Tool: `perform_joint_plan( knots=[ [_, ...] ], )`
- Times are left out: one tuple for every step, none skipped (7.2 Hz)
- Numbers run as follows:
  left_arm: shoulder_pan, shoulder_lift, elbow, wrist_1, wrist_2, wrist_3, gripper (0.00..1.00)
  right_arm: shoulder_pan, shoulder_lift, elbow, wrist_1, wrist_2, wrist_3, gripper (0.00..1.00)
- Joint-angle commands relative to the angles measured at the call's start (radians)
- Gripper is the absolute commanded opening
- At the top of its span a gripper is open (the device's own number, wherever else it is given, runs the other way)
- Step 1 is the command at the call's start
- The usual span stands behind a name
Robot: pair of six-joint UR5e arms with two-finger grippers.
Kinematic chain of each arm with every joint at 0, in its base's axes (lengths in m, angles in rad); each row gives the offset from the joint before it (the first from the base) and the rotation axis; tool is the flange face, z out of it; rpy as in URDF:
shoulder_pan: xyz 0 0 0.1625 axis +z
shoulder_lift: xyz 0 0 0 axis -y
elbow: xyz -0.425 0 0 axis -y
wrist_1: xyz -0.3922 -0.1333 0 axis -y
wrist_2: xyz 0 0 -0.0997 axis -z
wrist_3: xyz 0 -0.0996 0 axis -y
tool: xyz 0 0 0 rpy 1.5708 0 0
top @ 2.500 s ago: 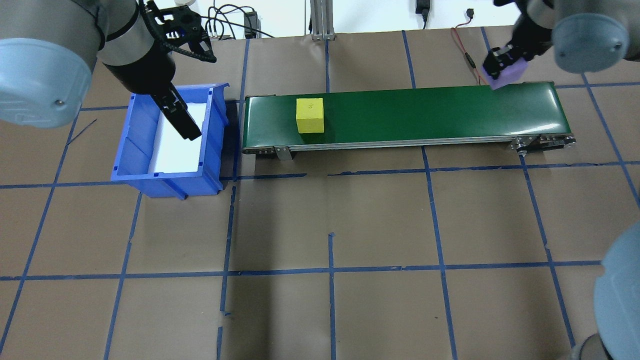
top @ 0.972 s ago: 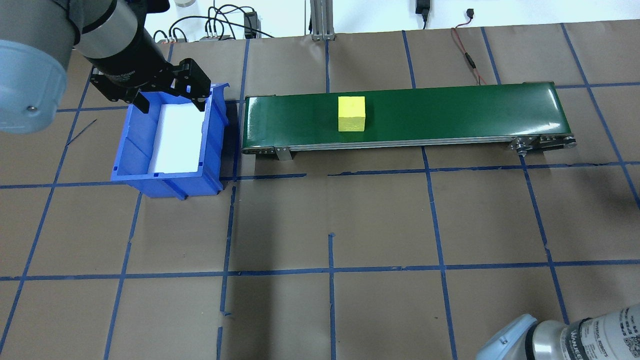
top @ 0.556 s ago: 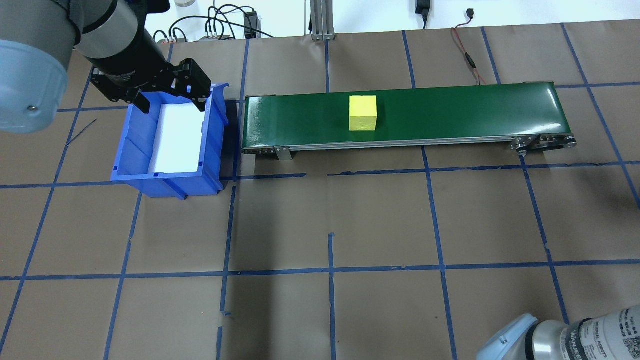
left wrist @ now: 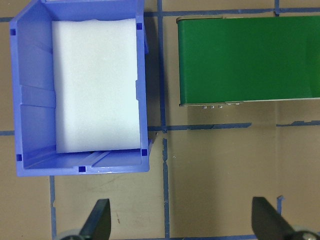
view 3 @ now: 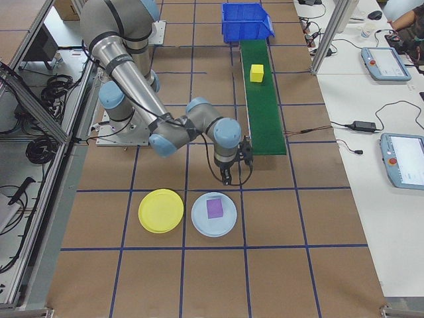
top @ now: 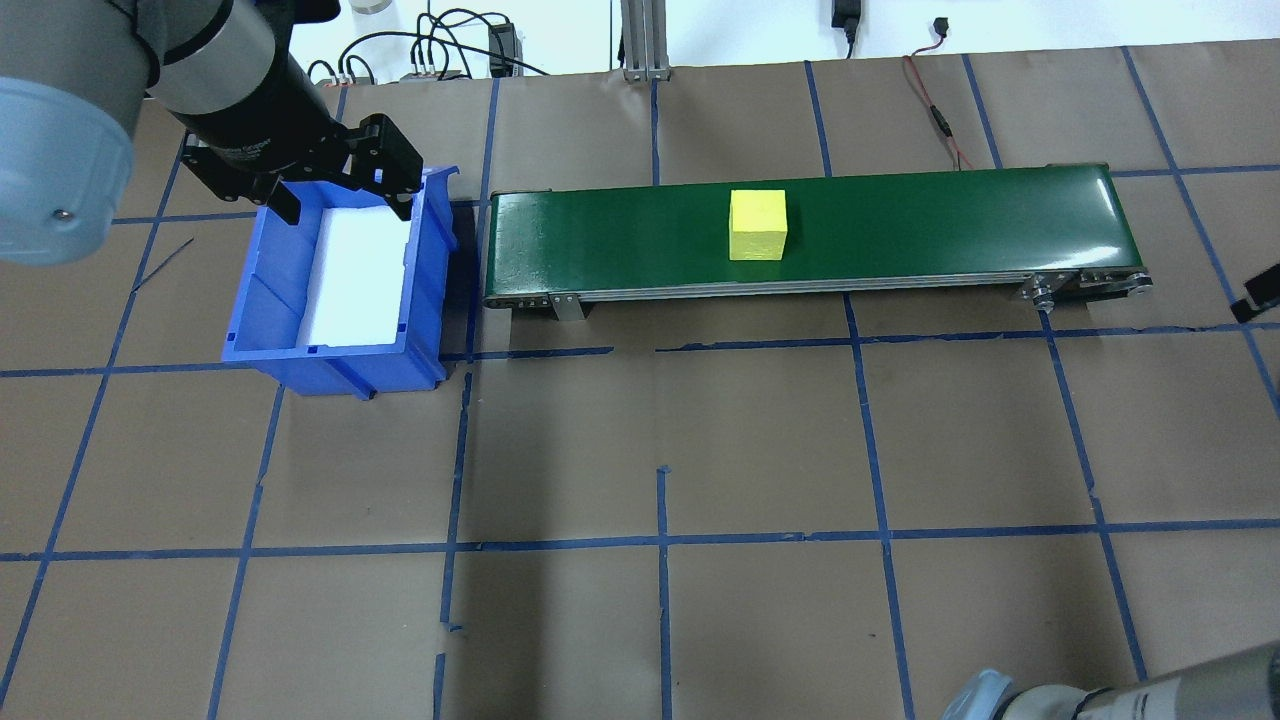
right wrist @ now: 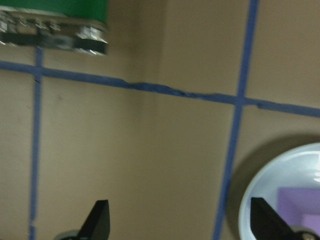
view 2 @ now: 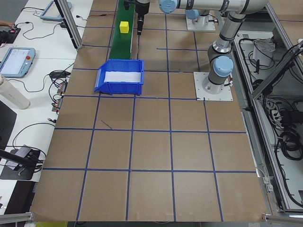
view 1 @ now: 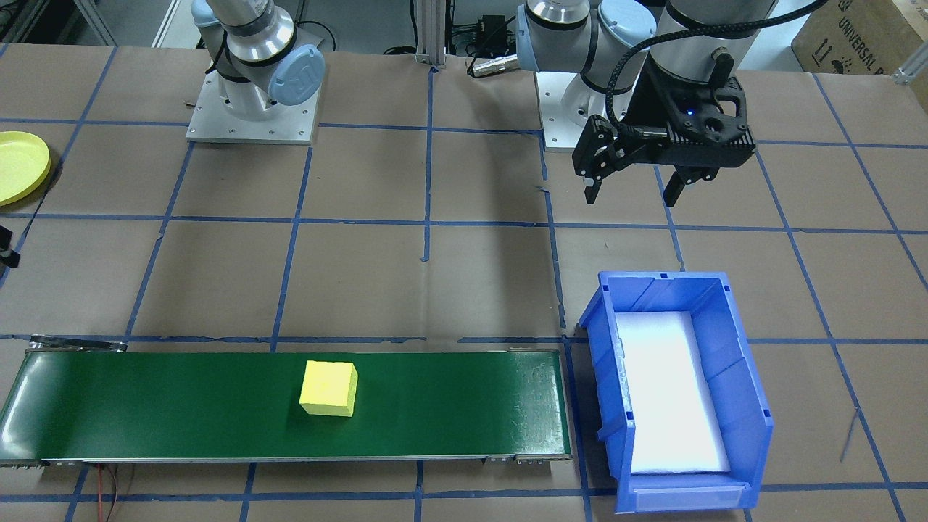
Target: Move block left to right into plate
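Observation:
A yellow block [top: 757,225] [view 1: 328,388] rides near the middle of the green conveyor belt [top: 930,220]. The yellow plate [view 3: 161,211] [view 1: 18,167] lies empty on the table beyond the belt's right end. My left gripper [top: 345,208] [view 1: 632,196] [left wrist: 182,220] hangs open and empty above the near side of the blue bin [top: 262,290]. My right gripper [view 3: 233,179] [right wrist: 180,220] is open and empty over the paper between the belt's end and a pale plate [view 3: 199,222]. That pale plate holds a purple block [view 3: 214,207] [right wrist: 300,205].
The blue bin [view 1: 743,377] holds only a white foam pad [left wrist: 95,85]. The pale plate sits right beside the yellow plate. A red wire [top: 935,110] and cables trail behind the belt. Brown paper with a blue tape grid covers the table.
The yellow block has travelled right along the belt. My left gripper stayed above the bin and turned. My right gripper, earlier shut on the purple block, left the belt's end and is open.

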Motion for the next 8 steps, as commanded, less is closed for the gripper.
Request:
perform_joint_plan(
  knots=[
    [0.001, 0.0, 0.002, 0.0, 0.003, 0.0, 1.0, 0.274, -0.013, -0.044, 0.007, 0.056, 0.35, 1.0],
    [0.008, 0.0, 0.002, 0.0, 0.003, 0.0, 1.0, 0.363, -0.004, -0.07, 0.007, 0.103, 0.493, 1.0],
    [0.008, 0.002, 0.002, -0.001, 0.001, 0.0, 1.0, 0.435, -0.002, -0.083, -0.007, 0.182, 0.556, 1.0],
    [0.008, 0.002, 0.002, 0.0, 0.0, 0.0, 1.0, 0.485, 0.012, -0.104, -0.013, 0.217, 0.633, 1.0],
    [0.008, 0.002, 0.003, 0.0, 0.0, 0.0, 1.0, 0.508, 0.042, -0.115, -0.015, 0.231, 0.655, 1.0],
    [0.009, 0.002, 0.002, -0.001, 0.001, 0.0, 1.0, 0.519, 0.077, -0.113, -0.046, 0.286, 0.672, 1.0],
    [0.009, 0.002, 0.002, -0.001, 0.001, 0.0, 1.0, 0.519, 0.088, -0.113, -0.051, 0.286, 0.678, 1.0],
    [0.009, 0.002, 0.002, -0.001, 0.001, 0.0, 1.0, 0.52, 0.104, -0.112, -0.054, 0.286, 0.675, 1.0]
  ],
)
